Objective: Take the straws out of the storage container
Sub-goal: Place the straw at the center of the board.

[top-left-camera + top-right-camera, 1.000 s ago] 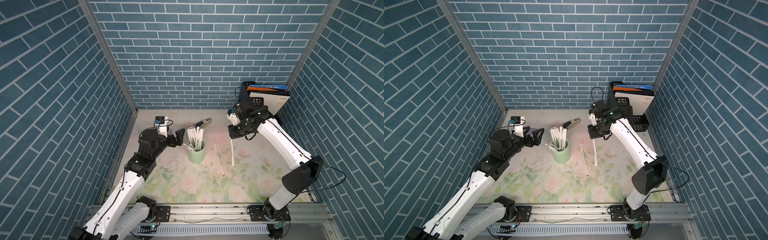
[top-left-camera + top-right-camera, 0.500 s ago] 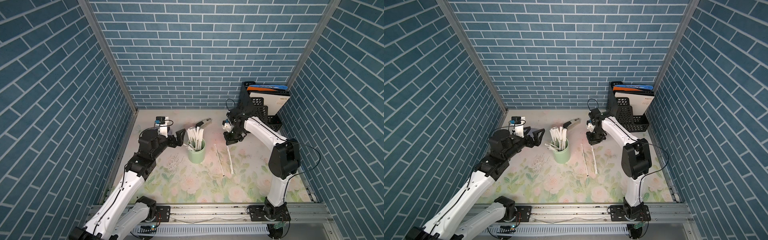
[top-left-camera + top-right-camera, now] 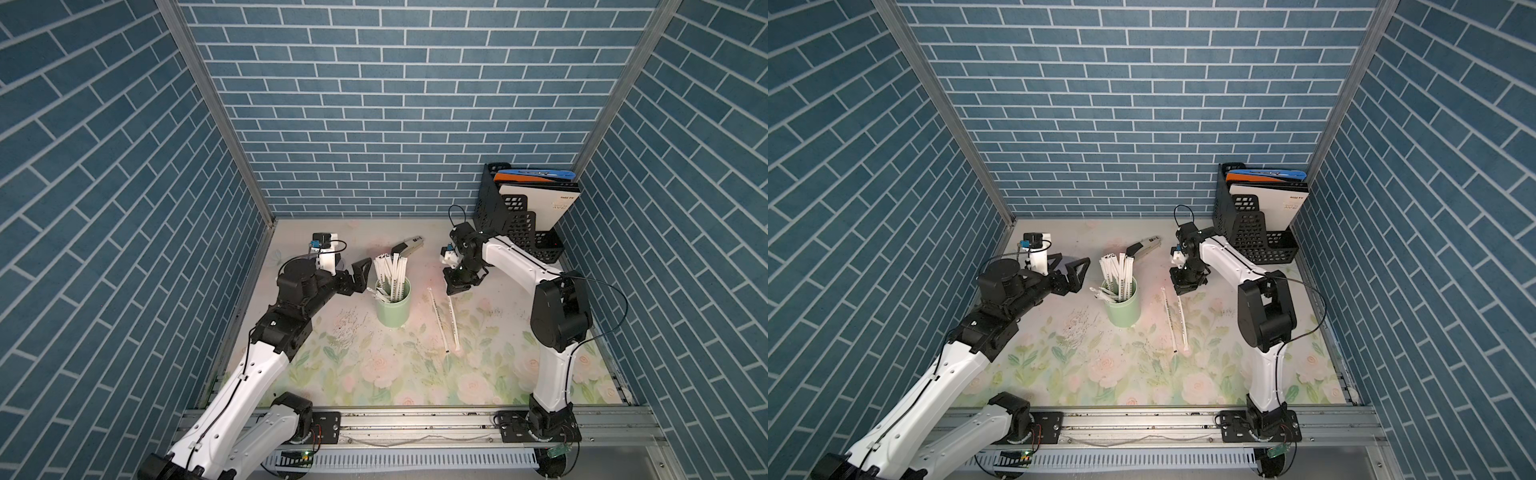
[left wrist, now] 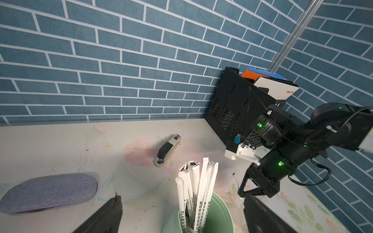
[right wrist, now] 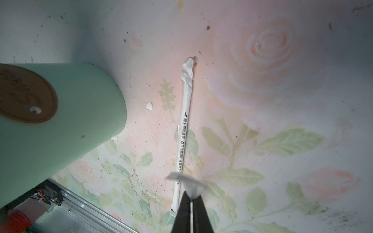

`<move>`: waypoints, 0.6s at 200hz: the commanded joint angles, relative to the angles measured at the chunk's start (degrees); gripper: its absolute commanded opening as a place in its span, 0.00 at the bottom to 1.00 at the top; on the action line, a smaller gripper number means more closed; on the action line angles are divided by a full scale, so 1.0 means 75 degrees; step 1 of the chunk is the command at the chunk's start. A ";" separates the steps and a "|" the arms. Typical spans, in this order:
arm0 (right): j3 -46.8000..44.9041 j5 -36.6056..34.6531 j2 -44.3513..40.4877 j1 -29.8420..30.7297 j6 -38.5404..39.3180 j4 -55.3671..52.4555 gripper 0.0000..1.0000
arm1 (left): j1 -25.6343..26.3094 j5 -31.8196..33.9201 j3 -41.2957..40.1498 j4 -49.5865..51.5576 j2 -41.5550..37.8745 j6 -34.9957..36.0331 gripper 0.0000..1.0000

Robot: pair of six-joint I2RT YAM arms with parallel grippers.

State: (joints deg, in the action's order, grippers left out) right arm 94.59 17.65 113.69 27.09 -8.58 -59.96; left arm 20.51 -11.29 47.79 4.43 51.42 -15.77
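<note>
**A:** Right gripper [image 3: 451, 292] state?

**B:** Pinched shut on the top end of one straw [image 3: 453, 322]. The wrist view shows crumpled wrapper paper between the tips. The straw's long axis runs from the tips toward the front rail. The low end looks down on the mat [image 3: 374, 365], but I can't confirm contact.

**A:** Anything next to it?

**B:** A loose straw [image 3: 438, 320] lies flat on the mat just beside it, on the cup side. The two are nearly parallel.

**A:** Cup?

**B:** The cup [image 3: 392, 309] stands upright between the two arms. The rest of the straws [image 3: 390, 274] stand in it, near vertical and well above the rim. A couple lean out over the rim on the left arm's side.

**A:** Left gripper?

**B:** The left gripper [image 3: 1068, 272] is spread wide and empty. It sits just beside the cup without touching. Its wrist view has the cup dead ahead, between the two fingers.

**A:** Next move?

**B:** My read is the right lets go and that straw lands alongside the loose one. For the next pick, the left is clearly nearer. Those straws stand upright, so the pull is straight up. The right would have to come back across the pair on the mat.
</note>
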 commanded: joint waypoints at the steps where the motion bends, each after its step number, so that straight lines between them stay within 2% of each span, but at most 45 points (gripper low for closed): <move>1: -0.0167 0.0200 0.0187 -0.0108 -0.0036 0.0225 0.05 | 0.0013 -0.0048 -0.0067 -0.0028 -0.0077 0.0053 1.00; 120: -0.0330 0.0401 0.0405 -0.0251 -0.0224 0.0692 0.12 | 0.0019 -0.0054 -0.0091 -0.0039 -0.0094 0.0034 0.99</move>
State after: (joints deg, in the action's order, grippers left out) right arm 92.84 20.32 116.49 25.43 -9.19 -55.18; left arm 20.51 -11.42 47.70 4.43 51.42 -15.77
